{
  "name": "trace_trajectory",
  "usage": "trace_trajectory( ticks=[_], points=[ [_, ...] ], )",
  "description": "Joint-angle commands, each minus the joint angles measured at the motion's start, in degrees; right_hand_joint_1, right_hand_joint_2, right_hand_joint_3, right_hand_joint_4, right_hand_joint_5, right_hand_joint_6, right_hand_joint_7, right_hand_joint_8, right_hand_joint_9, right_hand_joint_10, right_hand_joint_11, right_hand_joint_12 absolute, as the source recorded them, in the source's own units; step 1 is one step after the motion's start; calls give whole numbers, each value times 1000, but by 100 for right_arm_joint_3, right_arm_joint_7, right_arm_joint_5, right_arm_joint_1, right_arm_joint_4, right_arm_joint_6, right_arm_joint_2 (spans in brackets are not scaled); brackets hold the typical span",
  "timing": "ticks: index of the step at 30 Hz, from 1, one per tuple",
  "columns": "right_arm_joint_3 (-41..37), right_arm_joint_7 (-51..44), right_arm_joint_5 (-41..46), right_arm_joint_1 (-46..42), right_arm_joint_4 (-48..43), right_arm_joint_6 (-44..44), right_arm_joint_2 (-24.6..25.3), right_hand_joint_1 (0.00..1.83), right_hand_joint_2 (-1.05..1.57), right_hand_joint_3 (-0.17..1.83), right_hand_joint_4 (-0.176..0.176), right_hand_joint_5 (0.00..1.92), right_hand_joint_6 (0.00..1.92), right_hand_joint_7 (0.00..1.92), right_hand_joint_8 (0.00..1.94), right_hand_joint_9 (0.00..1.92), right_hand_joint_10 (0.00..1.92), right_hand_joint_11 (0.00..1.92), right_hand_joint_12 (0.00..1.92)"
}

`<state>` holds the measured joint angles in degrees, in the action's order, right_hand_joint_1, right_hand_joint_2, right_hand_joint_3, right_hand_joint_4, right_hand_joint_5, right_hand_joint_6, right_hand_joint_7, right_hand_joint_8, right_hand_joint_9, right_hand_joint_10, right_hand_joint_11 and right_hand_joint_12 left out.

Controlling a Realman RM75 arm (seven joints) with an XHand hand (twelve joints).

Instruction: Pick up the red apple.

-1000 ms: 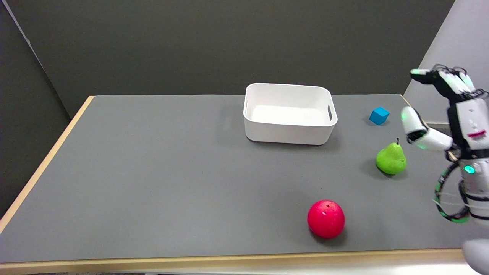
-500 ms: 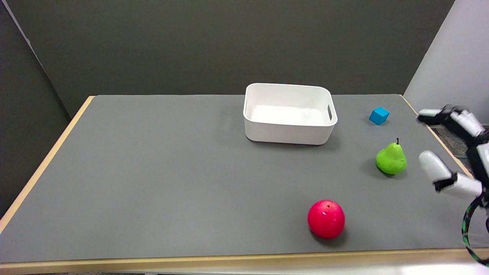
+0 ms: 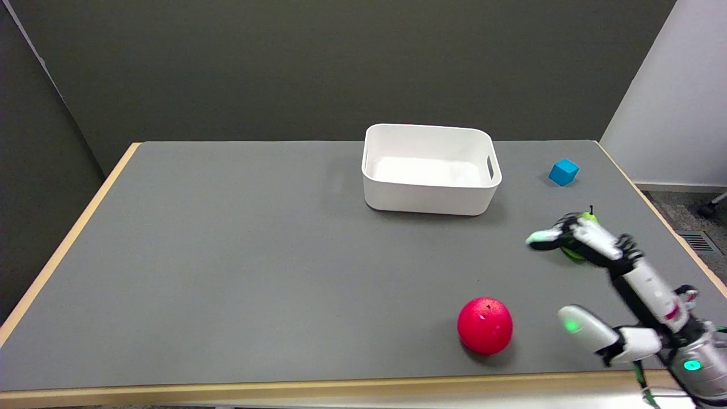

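Note:
The red apple (image 3: 484, 325) sits on the grey table (image 3: 238, 267) near its front edge, right of centre. My right hand (image 3: 610, 284) hovers just to the apple's right, low over the table, with fingers spread wide and nothing in them. Its thumb (image 3: 582, 329) points toward the apple with a gap between them. The longer fingers (image 3: 559, 236) stretch out in front of the green pear.
A green pear (image 3: 585, 218) stands behind the hand, mostly hidden by the fingers. A small blue cube (image 3: 563, 172) lies at the back right. A white bin (image 3: 430, 168) stands at the back centre. The table's right edge runs close to the arm.
My right hand has come down from high at the right edge and moved left toward the apple, now covering most of the pear. The apple, bin and cube have not moved.

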<state>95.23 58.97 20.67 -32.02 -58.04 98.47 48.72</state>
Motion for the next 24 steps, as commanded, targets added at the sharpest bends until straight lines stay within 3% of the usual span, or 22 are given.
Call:
trace_trajectory(
  ticks=[1,7,9,12,24],
  points=[
    [909,-27,-1058,307,-828,-994,61,351,756,820,27,354,647,521,607,399,1053,216,1411],
    [1164,-4,-1026,578,-908,-1441,172,305,751,818,8,341,615,497,584,364,1019,191,1385],
    [1117,-219,-1018,570,-956,-1553,173,258,699,939,3,332,615,485,592,374,960,188,1364],
    [1059,-658,-965,419,-1079,-1578,139,251,695,946,-8,329,612,477,596,360,950,168,1345],
    [987,-698,-738,507,-857,-1891,117,253,693,940,-12,334,620,479,606,355,959,143,1323]
  ],
)
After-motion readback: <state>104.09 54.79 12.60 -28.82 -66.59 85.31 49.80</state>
